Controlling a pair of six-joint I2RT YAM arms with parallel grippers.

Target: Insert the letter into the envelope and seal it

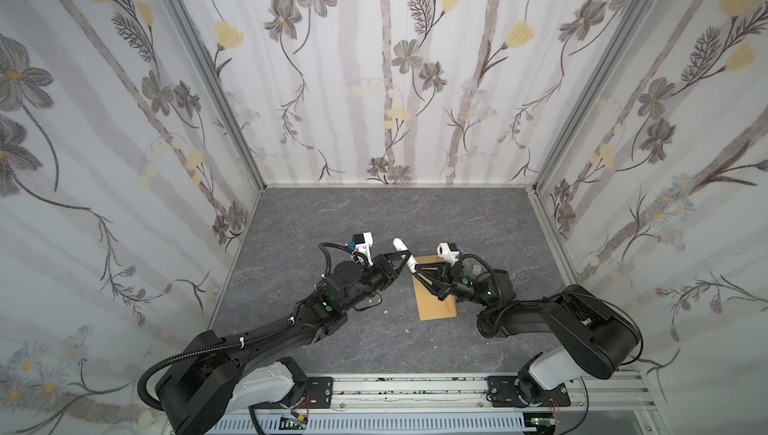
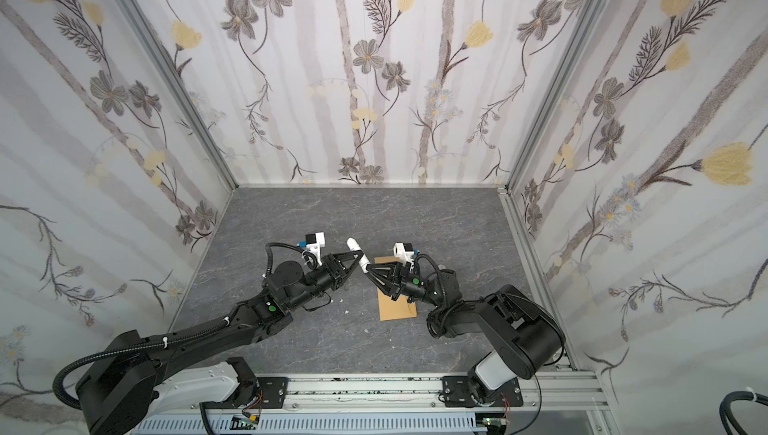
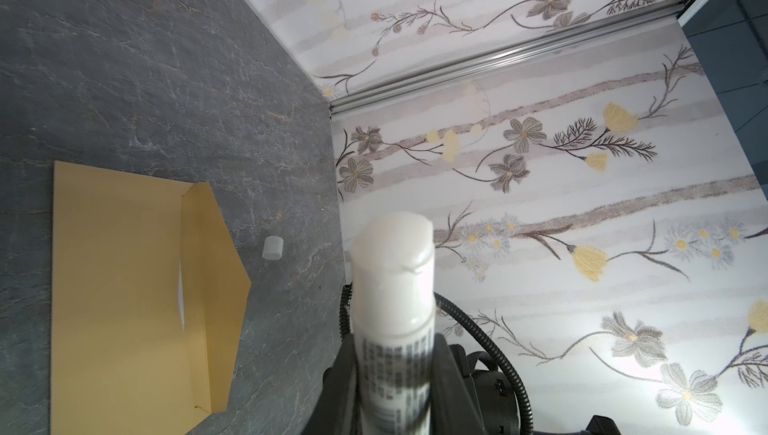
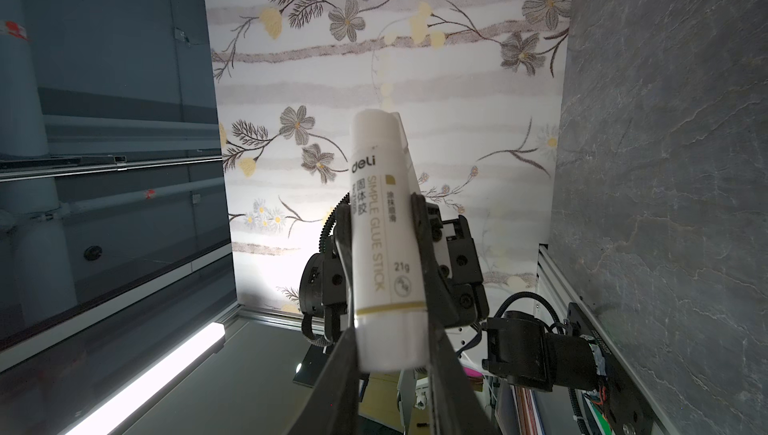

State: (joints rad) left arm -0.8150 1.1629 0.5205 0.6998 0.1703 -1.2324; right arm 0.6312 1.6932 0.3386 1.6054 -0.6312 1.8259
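Clamping smooth white cyl. glue stick point(image 4: 382, 237) w/ L gripper point(image 1: 405, 257).

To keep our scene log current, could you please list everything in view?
grey marbled table: one, dark grey, under everything
kraft-brown paper envelope: one, brown, flat on table, flap open
pale paper letter: one, white sliver at envelope mouth
white cylindrical glue stick: one, white, held off the table
small translucent plastic cap: one, whitish, on table near flap
left tool: one, black, shut on glue stick
right tool: one, black, at stick, grip unclear
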